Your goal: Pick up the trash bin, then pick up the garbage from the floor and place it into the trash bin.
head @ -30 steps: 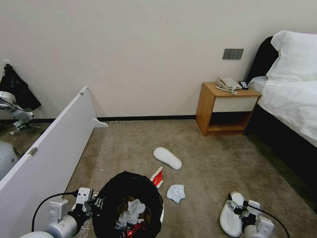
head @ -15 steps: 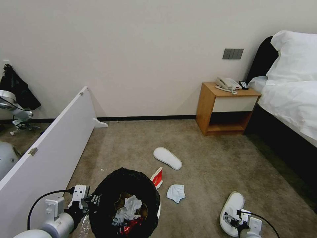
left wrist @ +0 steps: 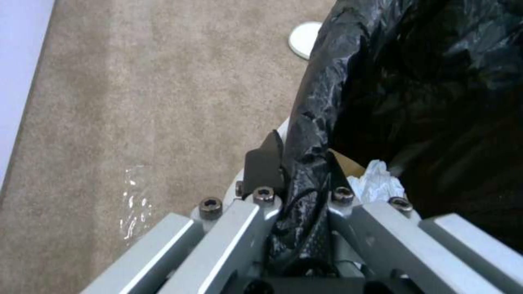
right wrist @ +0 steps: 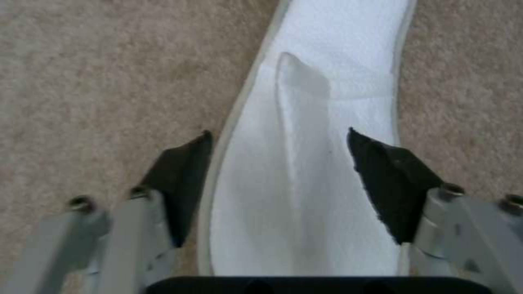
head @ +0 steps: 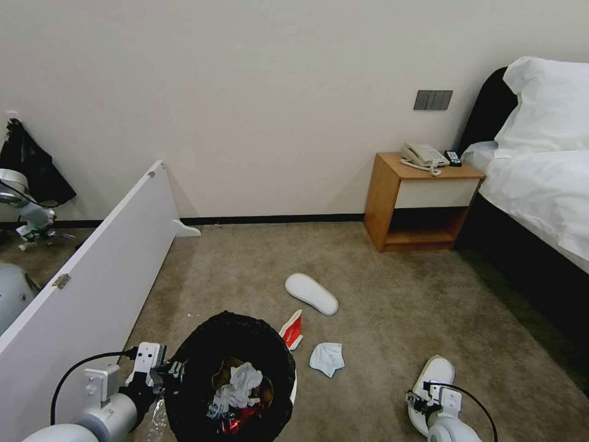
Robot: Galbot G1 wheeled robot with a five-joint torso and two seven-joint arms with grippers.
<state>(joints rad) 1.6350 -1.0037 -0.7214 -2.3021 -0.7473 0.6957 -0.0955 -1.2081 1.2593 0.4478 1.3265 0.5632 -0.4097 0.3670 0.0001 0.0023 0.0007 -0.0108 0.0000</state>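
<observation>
**Right gripper lined up on a slipper, bin held at the left**

Nearest the robot, the left gripper [left wrist: 297,179] has its jaws clenched on the rim of the round white plastic trash bin lined with a crinkled black bag [head: 230,374], which sits low at the robot's left front with tissues and red wrappers inside. At the right, the right gripper [right wrist: 280,183] hangs over a flat white fabric slipper [right wrist: 321,134] on the beige carpet [head: 392,294], jaws released and straddling its width.

Just beyond the bin lie a red-and-white carton [head: 293,328] and a crumpled white tissue [head: 326,358]; farther off, a second white slipper [head: 311,293].

The likely risk: the thin, limp slipper may fold or slide out as the jaws close, or they may drag on carpet pile. The bag-covered rim could also slip in the left grip.

No writing is legible on the carton or elsewhere.
</observation>
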